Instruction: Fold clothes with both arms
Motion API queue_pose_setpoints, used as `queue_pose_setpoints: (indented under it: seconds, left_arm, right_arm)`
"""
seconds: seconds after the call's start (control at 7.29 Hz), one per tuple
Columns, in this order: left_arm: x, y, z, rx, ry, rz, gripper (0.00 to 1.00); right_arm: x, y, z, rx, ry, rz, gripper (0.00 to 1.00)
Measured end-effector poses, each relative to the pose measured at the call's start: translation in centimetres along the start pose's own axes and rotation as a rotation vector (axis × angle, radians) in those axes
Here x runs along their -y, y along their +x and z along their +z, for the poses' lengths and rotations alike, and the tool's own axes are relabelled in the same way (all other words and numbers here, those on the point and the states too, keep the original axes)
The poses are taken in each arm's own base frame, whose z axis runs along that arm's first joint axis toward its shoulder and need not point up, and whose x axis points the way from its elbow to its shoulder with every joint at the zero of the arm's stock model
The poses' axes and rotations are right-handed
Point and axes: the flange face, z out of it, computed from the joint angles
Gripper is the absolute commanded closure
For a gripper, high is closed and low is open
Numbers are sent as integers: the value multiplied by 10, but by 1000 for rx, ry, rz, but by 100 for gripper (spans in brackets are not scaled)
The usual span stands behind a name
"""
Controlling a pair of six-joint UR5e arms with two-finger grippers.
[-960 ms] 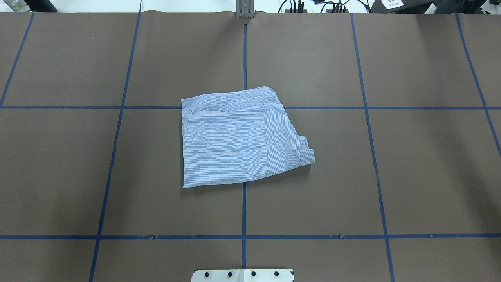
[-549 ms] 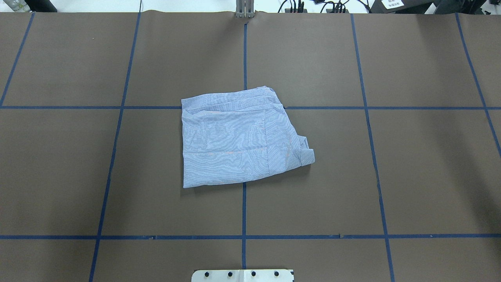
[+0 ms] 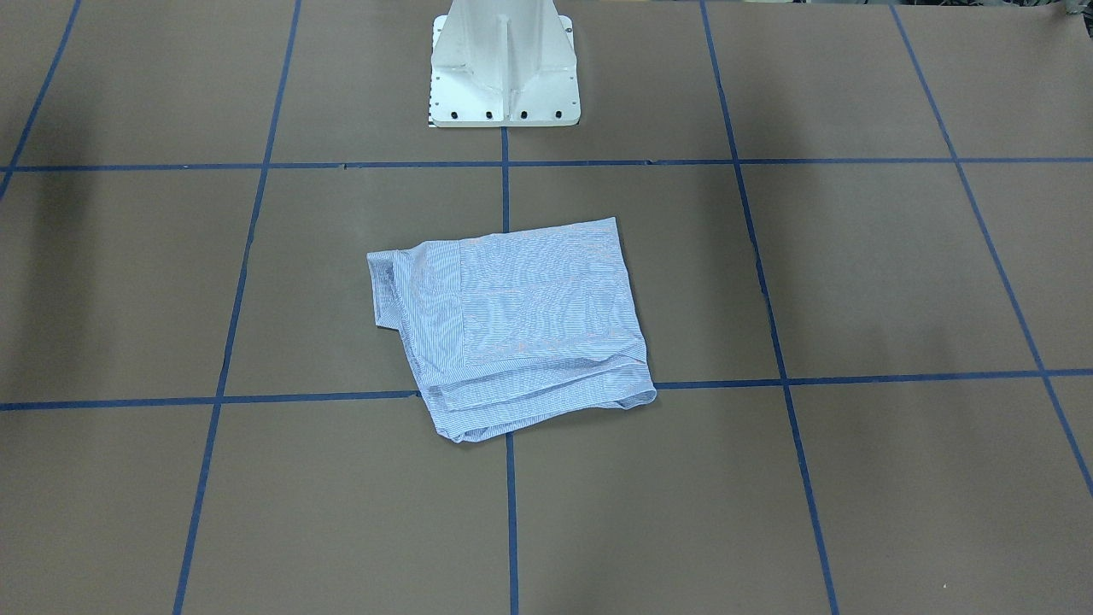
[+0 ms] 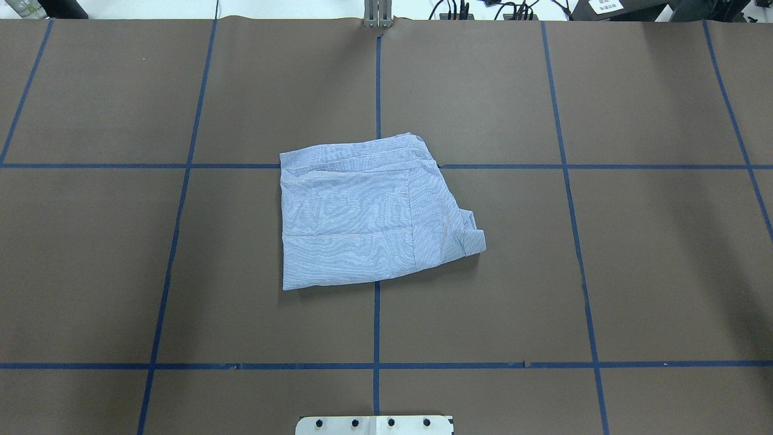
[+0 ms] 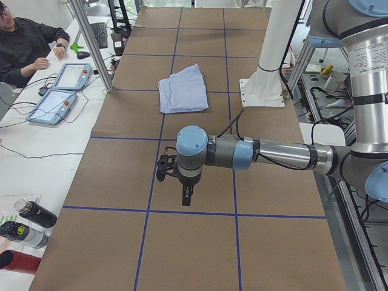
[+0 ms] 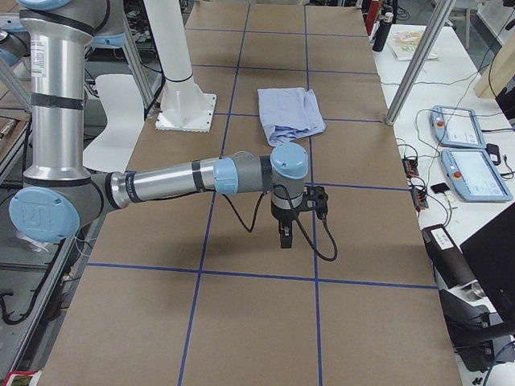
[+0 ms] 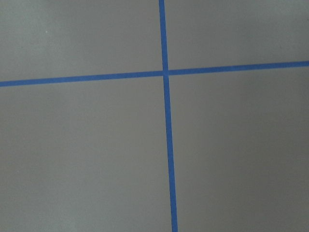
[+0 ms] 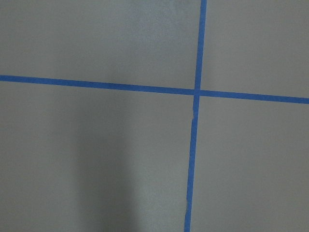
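Brown paper crossed by blue tape lines [image 4: 376, 326] covers the worktop [image 4: 604, 272]. The light blue, finely white-striped shirt [image 4: 362, 211] lies at the centre of the overhead view as a compact, roughly square bundle, with one loose corner poking out at its lower right. The grey-silver tubular left arm [image 5: 273, 154] and the matching right arm [image 6: 177, 178] hang high over bare paper, well apart from the cloth. From the side views I cannot tell whether their jaws are released or clenched. Folding looks finished to me; at most, the next move would be tucking in that stray corner.
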Motion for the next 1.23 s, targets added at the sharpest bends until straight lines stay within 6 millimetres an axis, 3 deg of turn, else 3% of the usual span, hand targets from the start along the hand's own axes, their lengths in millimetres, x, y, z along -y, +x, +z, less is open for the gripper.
queue_pose_setpoints:
  seconds: [0.41, 0.82, 1.23]
  left_arm:
    - [-2, 8, -7, -3, 15, 18, 0]
    - [-3, 9, -8, -3, 17, 20, 0]
    - [-3, 9, -8, -4, 16, 20, 0]
  right_arm:
    - [-7, 4, 3, -1, -7, 7, 0]
    - [-27, 13, 12, 4, 40, -5, 0]
    - [-32, 14, 12, 8, 66, 13, 0]
